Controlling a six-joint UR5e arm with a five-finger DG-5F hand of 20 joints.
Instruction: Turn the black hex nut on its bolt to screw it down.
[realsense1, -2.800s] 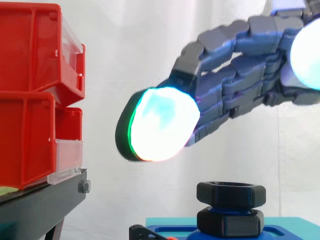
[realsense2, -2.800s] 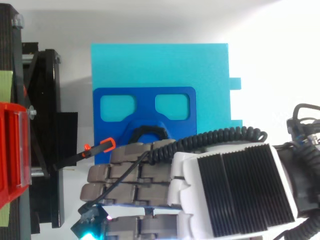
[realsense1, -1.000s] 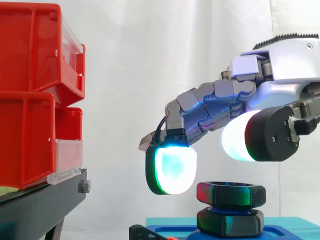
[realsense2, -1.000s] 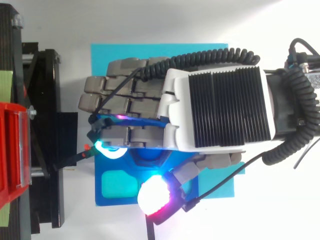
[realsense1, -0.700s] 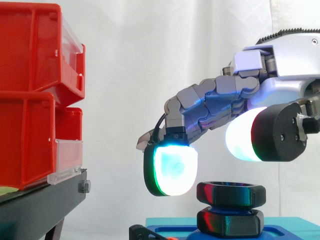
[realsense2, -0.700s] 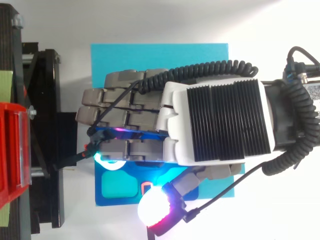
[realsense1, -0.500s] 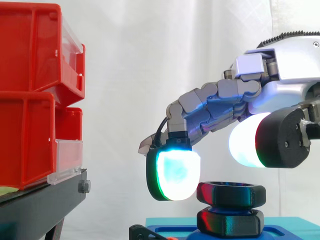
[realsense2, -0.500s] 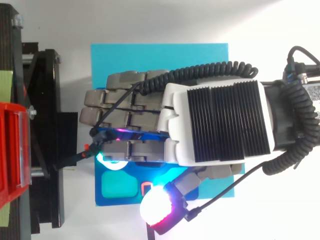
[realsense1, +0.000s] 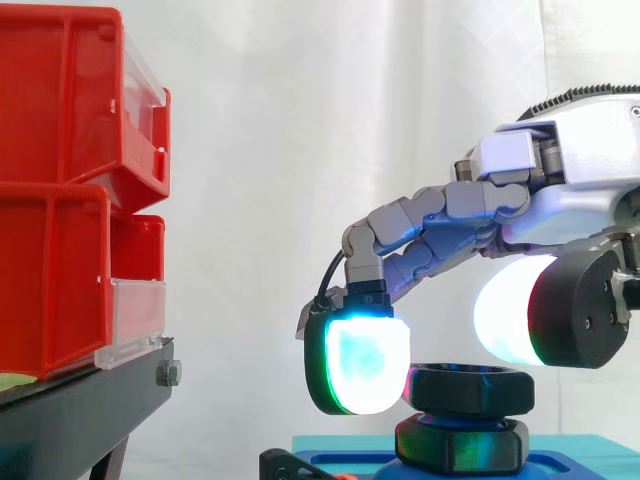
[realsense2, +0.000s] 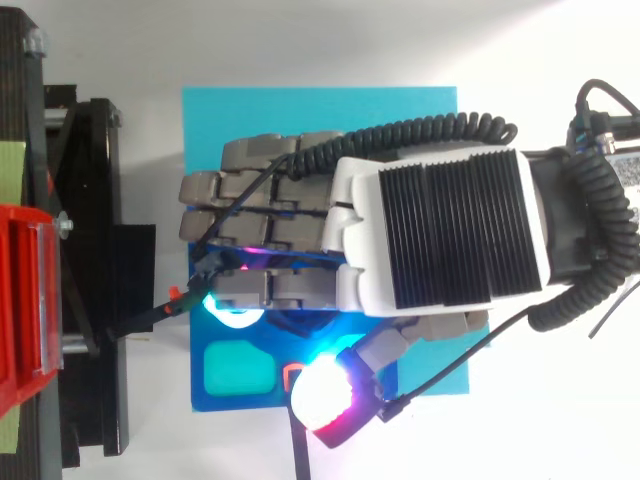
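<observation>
The hand (realsense1: 565, 195) has sunk lower, its curled fingers (realsense1: 365, 365) now touching the black hex nut (realsense1: 472, 389), thumb spread apart.

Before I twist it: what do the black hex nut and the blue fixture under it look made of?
Black hex nut: likely printed or moulded plastic with a semi-gloss finish. It has thick walls and rounded edges, and it gives soft coloured glints rather than sharp metallic ones. Blue fixture: probably also plastic, matte, in one even colour with clean cut-out pockets. Looks alone leave both open.
</observation>
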